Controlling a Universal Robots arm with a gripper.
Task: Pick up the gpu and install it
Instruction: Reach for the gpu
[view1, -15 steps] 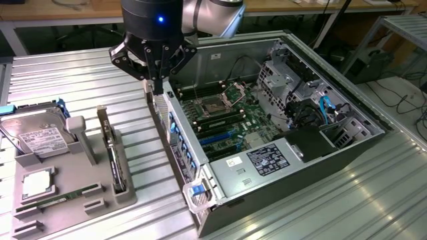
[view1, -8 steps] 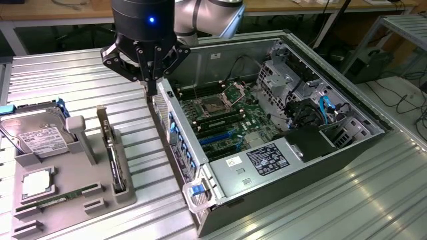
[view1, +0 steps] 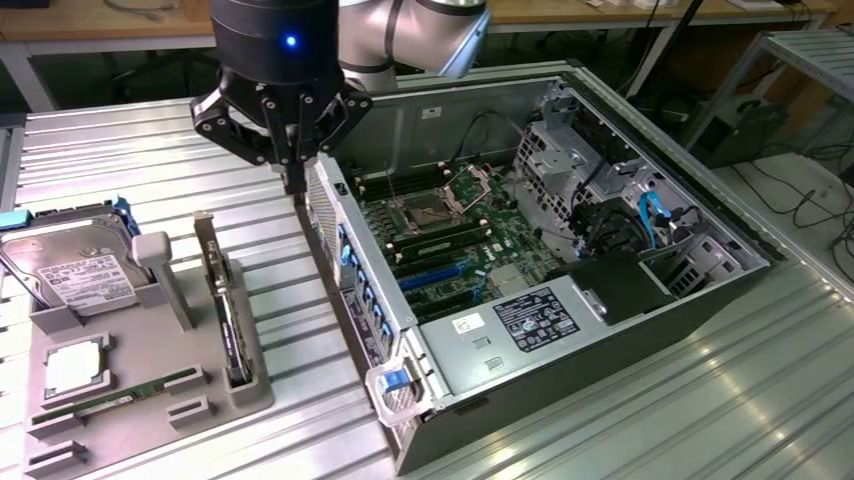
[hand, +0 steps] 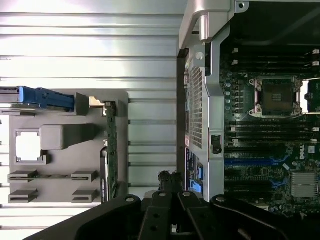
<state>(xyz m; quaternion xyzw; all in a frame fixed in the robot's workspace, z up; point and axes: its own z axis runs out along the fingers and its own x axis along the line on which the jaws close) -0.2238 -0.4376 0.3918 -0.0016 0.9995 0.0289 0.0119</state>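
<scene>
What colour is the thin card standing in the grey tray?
Green board on the thin flat gpu card, clearest in wrist view.

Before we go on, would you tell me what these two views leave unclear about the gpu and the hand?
1. gpu: both views catch it edge-on, so its faces are hidden; its lower edge sits inside the grey holder.
2. hand: wrist view, its body is cut off by the picture's edge.
3. robot arm: exterior view, cut off by the top edge.
4. hard drive: exterior view, label print too small to read.
</scene>
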